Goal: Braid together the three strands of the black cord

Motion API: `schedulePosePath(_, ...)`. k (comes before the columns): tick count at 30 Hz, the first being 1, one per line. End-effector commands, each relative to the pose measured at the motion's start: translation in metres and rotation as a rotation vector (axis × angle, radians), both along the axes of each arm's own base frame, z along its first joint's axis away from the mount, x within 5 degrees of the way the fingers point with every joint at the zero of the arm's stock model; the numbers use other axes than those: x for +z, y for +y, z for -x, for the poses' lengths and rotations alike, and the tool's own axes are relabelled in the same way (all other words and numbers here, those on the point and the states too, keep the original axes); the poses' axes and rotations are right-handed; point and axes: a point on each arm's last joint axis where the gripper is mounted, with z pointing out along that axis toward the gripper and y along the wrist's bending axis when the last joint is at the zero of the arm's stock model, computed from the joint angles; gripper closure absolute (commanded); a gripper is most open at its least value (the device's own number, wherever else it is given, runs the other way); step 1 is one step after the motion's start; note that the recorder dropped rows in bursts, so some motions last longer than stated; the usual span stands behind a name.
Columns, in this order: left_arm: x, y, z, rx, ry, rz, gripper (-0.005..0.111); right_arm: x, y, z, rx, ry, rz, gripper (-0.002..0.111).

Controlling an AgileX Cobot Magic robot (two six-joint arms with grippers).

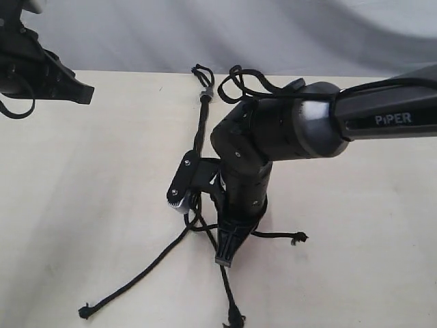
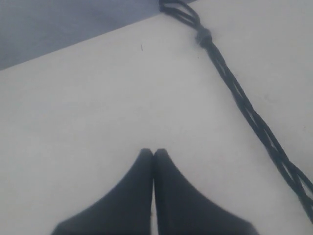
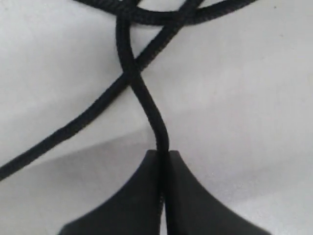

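The black cord runs down the middle of the table from its small loop and greyish band. Below a plaited stretch it splits into three strands: one ends at the lower left, one ends at the right, and one runs toward the front edge. My right gripper points down at the split. It is shut on a strand that crosses another. My left gripper is shut on nothing, beside the plaited stretch and apart from it.
The left arm hangs over the table's back left corner. The right arm reaches in from the right, with its own glossy cables looped above it. A grey backdrop rises behind the pale table.
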Motion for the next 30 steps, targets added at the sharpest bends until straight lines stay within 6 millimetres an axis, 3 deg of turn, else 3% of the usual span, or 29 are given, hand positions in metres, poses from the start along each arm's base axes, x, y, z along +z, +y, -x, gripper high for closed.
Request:
schedulePosePath(1, 0.0, 0.001, 0.001, 0.012, 0.0, 0.015, 0.107, -0.004, 0.006, 0.006, -0.07, 0.069, -0.068, 0.108)
schedulePosePath(7, 0.0, 0.001, 0.001, 0.012, -0.002, 0.015, 0.107, -0.004, 0.031, 0.039, 0.025, 0.202, -0.083, 0.108)
schedulePosePath(11, 0.0, 0.001, 0.001, 0.012, 0.0, 0.015, 0.107, 0.006, 0.042, 0.051, 0.125, 0.173, -0.085, 0.108)
schedulePosePath(15, 0.0, 0.001, 0.001, 0.012, -0.001, 0.015, 0.107, 0.014, 0.039, 0.043, 0.158, 0.097, -0.087, 0.108)
schedulePosePath(27, 0.0, 0.001, 0.001, 0.011, 0.002, 0.014, 0.107, 0.011, 0.016, 0.019, 0.044, 0.077, -0.093, 0.108)
schedulePosePath(30, 0.0, 0.001, 0.001, 0.011, 0.002, 0.014, 0.107, 0.005, 0.016, 0.016, 0.017, 0.073, -0.09, 0.101)
